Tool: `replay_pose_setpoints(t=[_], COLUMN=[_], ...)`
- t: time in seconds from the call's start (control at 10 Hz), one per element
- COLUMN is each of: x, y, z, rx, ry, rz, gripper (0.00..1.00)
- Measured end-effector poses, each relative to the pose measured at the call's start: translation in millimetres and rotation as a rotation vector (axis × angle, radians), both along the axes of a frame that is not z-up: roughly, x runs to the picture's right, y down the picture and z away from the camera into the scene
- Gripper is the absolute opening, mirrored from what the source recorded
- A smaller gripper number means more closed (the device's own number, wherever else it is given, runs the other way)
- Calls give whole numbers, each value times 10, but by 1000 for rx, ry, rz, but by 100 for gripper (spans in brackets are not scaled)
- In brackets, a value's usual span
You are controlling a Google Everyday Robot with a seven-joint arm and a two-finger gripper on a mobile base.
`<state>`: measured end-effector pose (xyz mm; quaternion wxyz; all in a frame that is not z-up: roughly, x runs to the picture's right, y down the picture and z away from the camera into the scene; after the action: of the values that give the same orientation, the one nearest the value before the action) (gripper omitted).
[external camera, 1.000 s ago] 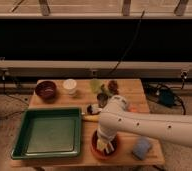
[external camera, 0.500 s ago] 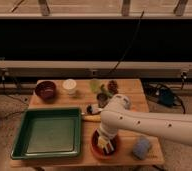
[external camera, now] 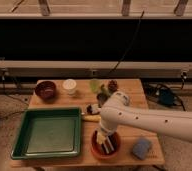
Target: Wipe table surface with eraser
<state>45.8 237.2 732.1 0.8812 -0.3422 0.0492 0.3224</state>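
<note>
The light tan wooden table surface (external camera: 139,131) holds everything here. An orange bowl (external camera: 96,149) stands near its front edge, right of the green tray. A small striped block, dark, whitish and reddish, the eraser (external camera: 109,145), lies inside the bowl. My gripper (external camera: 104,139) hangs from the white arm that comes in from the right and hovers over the bowl, above the eraser. The arm hides part of the bowl and of the eraser.
A green tray (external camera: 49,134) fills the front left. A blue-grey sponge pad (external camera: 141,148) lies at the front right. A yellow-handled brush (external camera: 91,118) lies mid-table. A brown bowl (external camera: 45,90), a white cup (external camera: 69,86) and a green cup (external camera: 95,86) stand along the back edge.
The arm has shifted only slightly. The gripper stays above the orange bowl, over the eraser.
</note>
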Motion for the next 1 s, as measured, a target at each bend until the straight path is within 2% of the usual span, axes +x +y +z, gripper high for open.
replay_pose_setpoints(t=[0.5, 0.9, 1.0], x=[-135, -188, -188], y=[-64, -39, -35], z=[113, 133, 128], rx=[-17, -36, -35], ry=[9, 30, 40], rz=[22, 28, 24], gripper=[63, 27, 15])
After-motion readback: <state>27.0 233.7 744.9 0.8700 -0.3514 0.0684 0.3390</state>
